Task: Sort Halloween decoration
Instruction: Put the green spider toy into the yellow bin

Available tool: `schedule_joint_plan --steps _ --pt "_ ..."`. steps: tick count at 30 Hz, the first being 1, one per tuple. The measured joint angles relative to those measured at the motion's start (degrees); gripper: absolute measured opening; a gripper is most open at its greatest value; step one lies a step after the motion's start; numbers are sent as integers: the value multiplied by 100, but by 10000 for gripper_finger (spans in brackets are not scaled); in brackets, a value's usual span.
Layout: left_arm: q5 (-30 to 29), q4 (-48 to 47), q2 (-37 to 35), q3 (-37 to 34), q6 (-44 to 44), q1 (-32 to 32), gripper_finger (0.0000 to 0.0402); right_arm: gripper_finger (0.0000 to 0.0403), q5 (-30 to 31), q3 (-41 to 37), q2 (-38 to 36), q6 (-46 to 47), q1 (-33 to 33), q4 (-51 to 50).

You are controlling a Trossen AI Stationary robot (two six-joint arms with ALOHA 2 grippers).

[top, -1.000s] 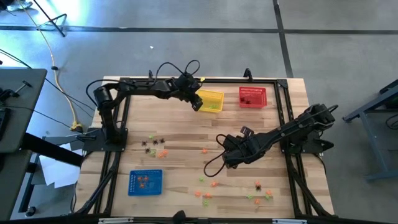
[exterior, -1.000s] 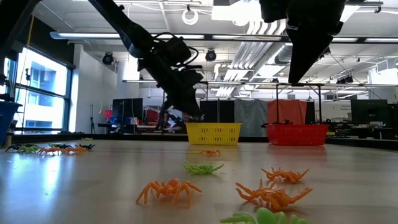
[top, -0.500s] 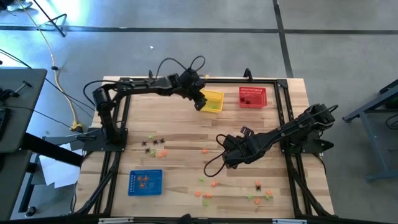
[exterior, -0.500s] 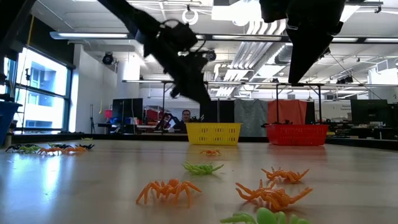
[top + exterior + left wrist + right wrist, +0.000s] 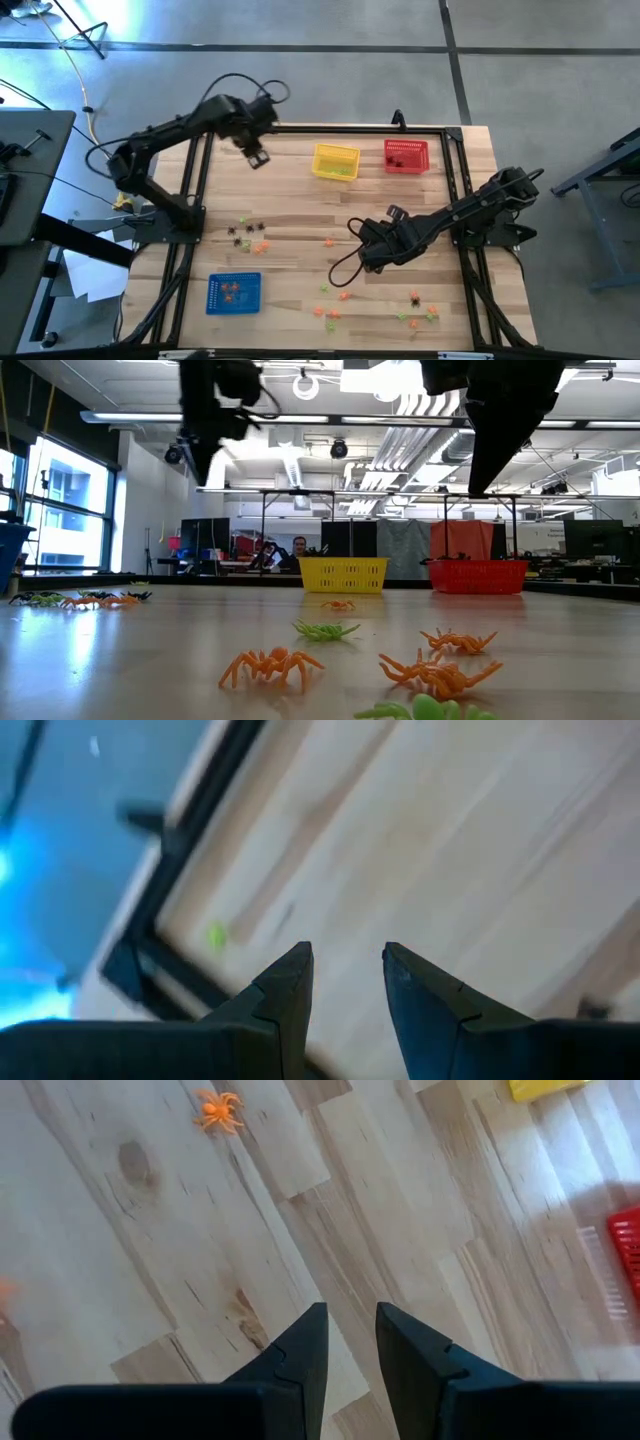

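Tiny spider trinkets, orange, light green and black, lie scattered on the wooden table: one cluster at the left (image 5: 248, 235), others in the middle (image 5: 330, 290) and at the near right (image 5: 420, 308). In the low view, orange spiders (image 5: 270, 663) and a green one (image 5: 325, 629) lie close to the camera. My left gripper (image 5: 255, 157) hangs open above the far left of the table, left of the yellow basket (image 5: 336, 162), with nothing between its fingers (image 5: 290, 975). My right gripper (image 5: 368, 258) hovers open over the table's middle, pointing steeply down at bare wood (image 5: 350, 1325); an orange spider (image 5: 218, 1110) lies ahead of it.
A red basket (image 5: 406, 156) stands beside the yellow one at the far edge, with dark trinkets in it. A blue basket (image 5: 234, 293) holding a few trinkets sits at the near left. A black frame (image 5: 200, 190) borders the table. A person (image 5: 297, 547) shows in the room behind.
My left gripper has left the yellow basket's left rim, risen and swung toward the table's left edge, tipping to point more steeply down. The baskets and spiders lie as before.
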Motion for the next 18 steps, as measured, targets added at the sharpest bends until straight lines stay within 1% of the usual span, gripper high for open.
schedule_joint_plan --steps 2,6,10,12,14,16,18 --pt "89 -173 -210 -311 -16 251 111 83 75 0 0 -3 -16 2" --pt "471 7 -539 -1151 152 751 111 83 317 0 0 -3 -24 15" --pt "397 516 -577 -1835 298 1246 111 83 321 0 0 -38 -24 20" --pt "402 949 -580 -2053 345 1526 111 83 303 0 0 -138 -31 24" --pt "585 1381 -539 -2193 366 1790 111 83 299 0 0 -152 -56 26" --pt "827 1581 -414 -2238 355 2048 111 83 280 0 0 -143 -91 31" --pt "883 1648 -253 -2237 345 2297 111 83 280 0 0 -147 -113 33"
